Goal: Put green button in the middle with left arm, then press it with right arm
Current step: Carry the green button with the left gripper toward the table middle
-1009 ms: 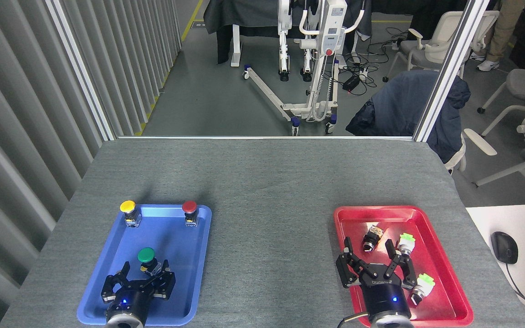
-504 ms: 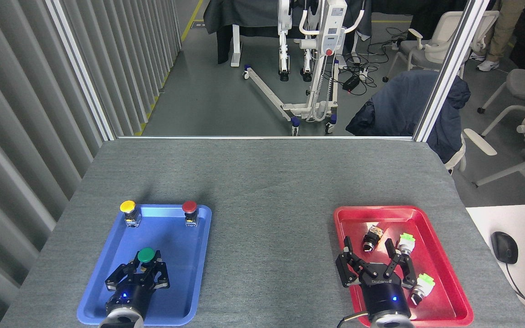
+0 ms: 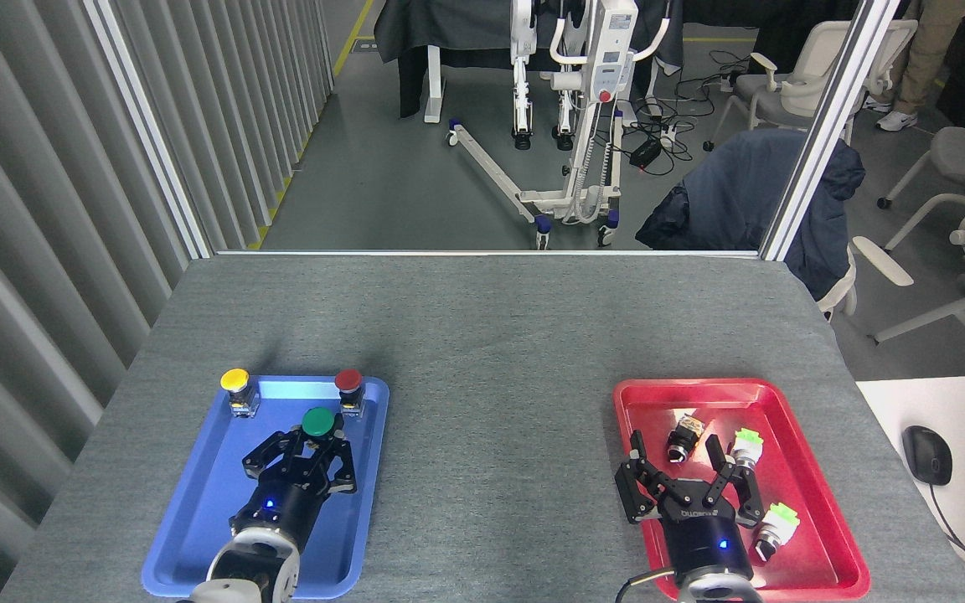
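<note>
Grey table (image 3: 491, 335): the middle (image 3: 499, 452) is bare, room to set down. Blue tray (image 3: 198, 502): you must clear its right rim; clip it and the grip slips. Left gripper (image 3: 308, 448) clamps the green button (image 3: 317, 422), over the tray, close to the red button (image 3: 348, 381). Right gripper (image 3: 688, 486) fingers spread, over the red tray (image 3: 817, 502).

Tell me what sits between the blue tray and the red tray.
Nothing: the head view shows only bare grey table covering between the blue tray and the red tray.
</note>
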You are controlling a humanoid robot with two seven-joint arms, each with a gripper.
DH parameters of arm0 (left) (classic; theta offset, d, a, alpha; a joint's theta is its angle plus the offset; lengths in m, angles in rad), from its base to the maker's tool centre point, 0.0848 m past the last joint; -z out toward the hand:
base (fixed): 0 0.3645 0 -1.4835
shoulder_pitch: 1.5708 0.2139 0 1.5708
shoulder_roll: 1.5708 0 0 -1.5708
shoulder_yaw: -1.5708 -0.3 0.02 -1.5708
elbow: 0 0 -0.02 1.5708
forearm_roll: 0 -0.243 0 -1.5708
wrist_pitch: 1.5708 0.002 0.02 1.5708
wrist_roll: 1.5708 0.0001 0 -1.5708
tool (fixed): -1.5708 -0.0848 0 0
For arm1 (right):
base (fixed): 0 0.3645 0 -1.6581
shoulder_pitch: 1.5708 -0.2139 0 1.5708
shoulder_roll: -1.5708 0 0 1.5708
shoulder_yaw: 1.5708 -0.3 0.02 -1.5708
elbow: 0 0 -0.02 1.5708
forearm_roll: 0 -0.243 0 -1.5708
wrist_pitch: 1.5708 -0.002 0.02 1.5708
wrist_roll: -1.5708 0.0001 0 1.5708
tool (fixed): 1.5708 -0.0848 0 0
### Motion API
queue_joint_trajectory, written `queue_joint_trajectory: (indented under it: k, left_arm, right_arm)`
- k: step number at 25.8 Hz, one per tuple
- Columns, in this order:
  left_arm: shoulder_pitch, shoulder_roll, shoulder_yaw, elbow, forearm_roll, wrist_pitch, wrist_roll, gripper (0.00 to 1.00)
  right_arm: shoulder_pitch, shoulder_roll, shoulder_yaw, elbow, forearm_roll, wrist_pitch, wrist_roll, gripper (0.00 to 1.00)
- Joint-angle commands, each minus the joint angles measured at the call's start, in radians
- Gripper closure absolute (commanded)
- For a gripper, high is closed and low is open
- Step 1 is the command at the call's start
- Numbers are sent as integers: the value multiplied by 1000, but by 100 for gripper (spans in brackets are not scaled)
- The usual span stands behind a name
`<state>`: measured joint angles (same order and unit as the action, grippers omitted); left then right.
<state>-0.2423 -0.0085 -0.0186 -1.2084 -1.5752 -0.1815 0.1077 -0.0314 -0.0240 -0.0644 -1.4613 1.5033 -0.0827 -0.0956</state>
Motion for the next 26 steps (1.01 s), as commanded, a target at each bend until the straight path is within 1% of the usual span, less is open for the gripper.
queue_joint_trajectory:
  k: [1, 3, 5, 7, 10, 13, 16, 19, 23, 24, 26]
  left_arm:
    - [-97, -30, -205, 52, -5, 10, -2, 100]
    - [-169, -80, -271, 150, -5, 13, -2, 100]
    - [-242, -133, -302, 280, -3, 5, -2, 100]
    - [-288, -137, -363, 382, 1, -6, 0, 100]
    - [-308, -136, -495, 454, 15, -7, 1, 100]
    - [-308, -136, -528, 486, 26, -10, 1, 100]
    - [-308, -136, -581, 504, 49, -3, 1, 92]
    - [-308, -136, -594, 523, 73, 4, 0, 76]
    - [-308, -134, -594, 523, 72, 11, -3, 45]
    - [-308, -134, -595, 523, 72, 22, -3, 34]
    - [-308, -134, -597, 523, 72, 39, 0, 8]
  right_arm:
    - [-1, -4, 0, -1, 0, 0, 5, 0]
    - [-2, -7, 0, -1, 0, 1, 5, 0]
    - [-2, -10, 0, -1, 0, 1, 5, 0]
    - [-2, -10, 0, 1, 0, 1, 5, 0]
    - [-2, -11, -3, 1, 0, 1, 5, 0]
    - [-1, -11, -2, 1, 0, 1, 5, 0]
    - [-1, -11, -2, 1, 0, 1, 4, 0]
    - [1, -11, 0, 1, 0, 1, 4, 0]
    - [4, -10, 0, 1, 2, 1, 4, 0]
    - [4, -10, 0, 1, 0, 1, 4, 0]
    - [4, -10, 0, 1, 0, 3, 4, 0]
